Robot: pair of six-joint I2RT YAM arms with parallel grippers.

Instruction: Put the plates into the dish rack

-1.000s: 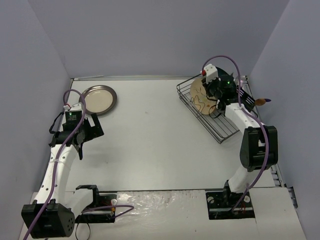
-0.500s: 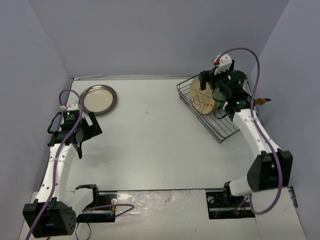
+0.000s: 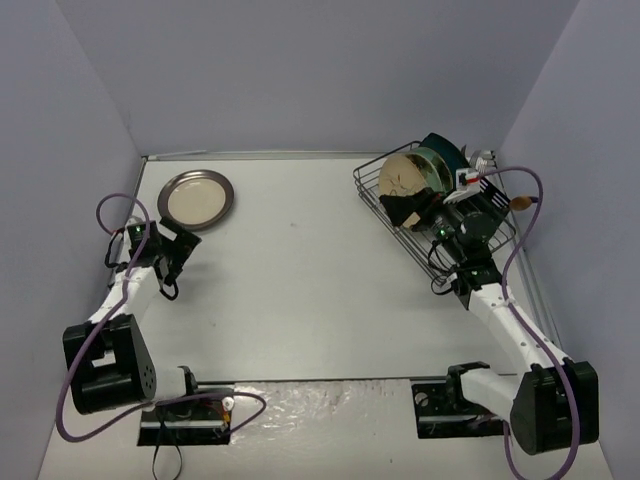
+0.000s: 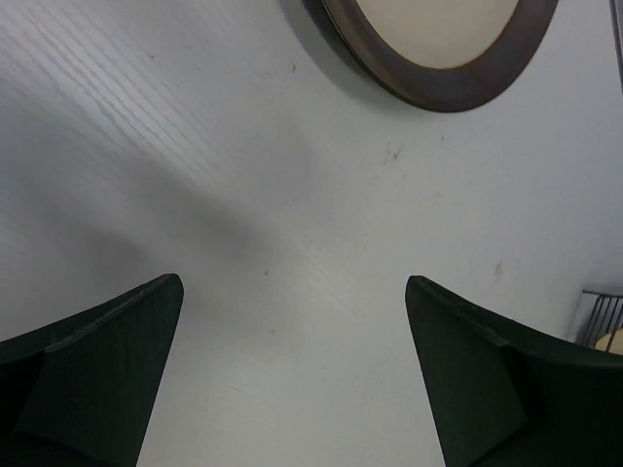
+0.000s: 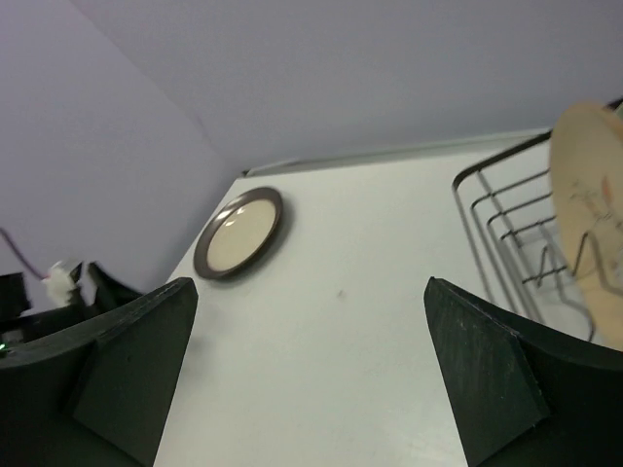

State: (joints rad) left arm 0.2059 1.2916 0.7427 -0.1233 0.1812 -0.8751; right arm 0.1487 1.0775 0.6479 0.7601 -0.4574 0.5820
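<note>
Two pairs of dark, wedge-shaped fingers stand spread wide, grasping nothing. The left fingers (image 4: pixel 107 379) hover over the pale, faintly grained surface (image 4: pixel 311 195), near the round cream plate with dark-grey rim (image 4: pixel 438 58), which lies flat at far left. That arm has come down closer to the table. The right fingers (image 5: pixel 117 370), clenched at the cream floral plate (image 3: pixel 398 178) a second ago, have let go. It stands on edge in the grey wire dish rack (image 3: pixel 445 258), with a mint plate (image 3: pixel 430 165) and a teal plate (image 3: pixel 448 150) behind it.
</note>
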